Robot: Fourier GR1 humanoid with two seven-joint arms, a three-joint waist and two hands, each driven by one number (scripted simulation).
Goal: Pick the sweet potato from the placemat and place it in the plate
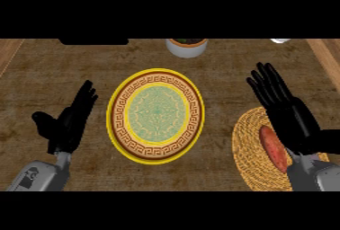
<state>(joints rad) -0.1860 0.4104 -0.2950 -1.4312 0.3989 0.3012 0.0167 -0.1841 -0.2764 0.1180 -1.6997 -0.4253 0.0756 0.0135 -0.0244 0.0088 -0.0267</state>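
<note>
The right hand [287,112] is hovering with straight fingers over the mat [251,148], hiding part of the sweet potato [273,148] lying on it. The left hand [68,121] is resting open beside the plate [156,115] on the brown counter [60,72]; a pot [186,47] is showing cut off at the top.

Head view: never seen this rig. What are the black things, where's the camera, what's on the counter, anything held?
The camera sits at the robot's head and looks steeply down at a brown counter. The two black shapes are the robot's hands on grey forearms, coming in from the lower edge. The left hand is open with fingers up, resting at the left and holding nothing. The right hand is also open, fingers straight, stretched over the woven placemat, right beside the sweet potato that lies on it. Nothing is held yet. In the middle is the plate, yellow-rimmed with a patterned centre and nothing on it. At the far edge stands a white pot, partly cut off.
</note>
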